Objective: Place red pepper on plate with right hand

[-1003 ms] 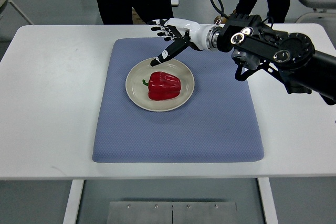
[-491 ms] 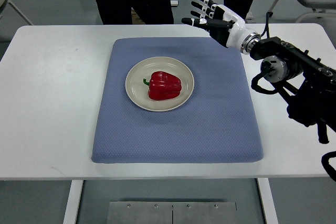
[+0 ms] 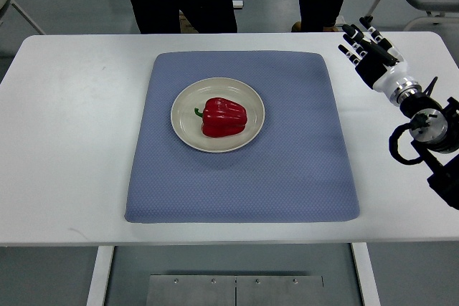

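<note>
I see the red pepper [image 3: 224, 117] resting on the plate [image 3: 185, 128]; my right hand [image 3: 371, 55], fingers spread and empty, hovers at two o'clock. A careless swing could clip the counter [image 3: 72, 141] edge.

Red pepper [image 3: 224, 117]: smooth, glossy skin with soft highlights along its lobes, and a matt green stem. Plate [image 3: 252, 130]: cream, smooth, faintly shiny (ceramic or plastic cannot be told). Mat [image 3: 301, 163]: blue-grey woven cloth, matt, with a fine dotted texture and rounded, padded edges. Table [image 3: 72, 141]: white, smooth, low-sheen top. Right hand [image 3: 373, 54]: black and white hard plastic shells, semi-gloss, with a bright metal ring at the wrist.
</note>
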{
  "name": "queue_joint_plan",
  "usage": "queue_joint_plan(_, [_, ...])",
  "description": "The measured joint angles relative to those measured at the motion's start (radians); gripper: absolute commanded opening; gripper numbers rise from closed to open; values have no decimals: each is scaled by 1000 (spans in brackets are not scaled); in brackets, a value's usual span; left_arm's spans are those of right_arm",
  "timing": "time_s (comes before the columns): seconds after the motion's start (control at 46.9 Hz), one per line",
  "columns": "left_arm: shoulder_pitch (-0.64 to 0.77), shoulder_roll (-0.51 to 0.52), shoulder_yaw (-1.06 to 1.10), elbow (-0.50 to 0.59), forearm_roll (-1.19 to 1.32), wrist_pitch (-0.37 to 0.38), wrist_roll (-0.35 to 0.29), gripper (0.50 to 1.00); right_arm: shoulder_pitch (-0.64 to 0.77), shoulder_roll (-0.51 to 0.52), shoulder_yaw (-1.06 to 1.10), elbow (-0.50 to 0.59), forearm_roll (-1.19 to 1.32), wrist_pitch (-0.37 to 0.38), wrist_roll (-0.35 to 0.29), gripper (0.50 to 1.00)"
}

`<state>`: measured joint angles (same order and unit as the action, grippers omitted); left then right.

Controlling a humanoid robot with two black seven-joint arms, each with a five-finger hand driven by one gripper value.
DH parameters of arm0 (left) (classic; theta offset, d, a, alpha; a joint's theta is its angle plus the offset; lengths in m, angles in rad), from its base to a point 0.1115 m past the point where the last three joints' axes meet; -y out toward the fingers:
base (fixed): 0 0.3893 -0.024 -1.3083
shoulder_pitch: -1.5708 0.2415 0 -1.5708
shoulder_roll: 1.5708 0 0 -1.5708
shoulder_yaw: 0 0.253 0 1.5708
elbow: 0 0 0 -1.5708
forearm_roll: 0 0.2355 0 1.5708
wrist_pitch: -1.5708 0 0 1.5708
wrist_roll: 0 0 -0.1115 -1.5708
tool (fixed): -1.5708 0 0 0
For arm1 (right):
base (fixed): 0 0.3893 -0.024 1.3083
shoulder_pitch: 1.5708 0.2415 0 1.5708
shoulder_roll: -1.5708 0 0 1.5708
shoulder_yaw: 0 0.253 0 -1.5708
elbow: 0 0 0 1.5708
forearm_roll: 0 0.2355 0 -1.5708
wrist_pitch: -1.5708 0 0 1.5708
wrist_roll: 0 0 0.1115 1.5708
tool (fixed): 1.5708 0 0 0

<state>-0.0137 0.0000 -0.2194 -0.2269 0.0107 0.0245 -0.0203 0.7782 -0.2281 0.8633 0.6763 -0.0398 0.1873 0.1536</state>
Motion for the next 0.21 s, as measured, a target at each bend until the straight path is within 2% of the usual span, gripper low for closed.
queue_joint_plan(0.213, [0,0,0,0,0,0,0,1000,-22,5,-8,-54,0,2,6,1000])
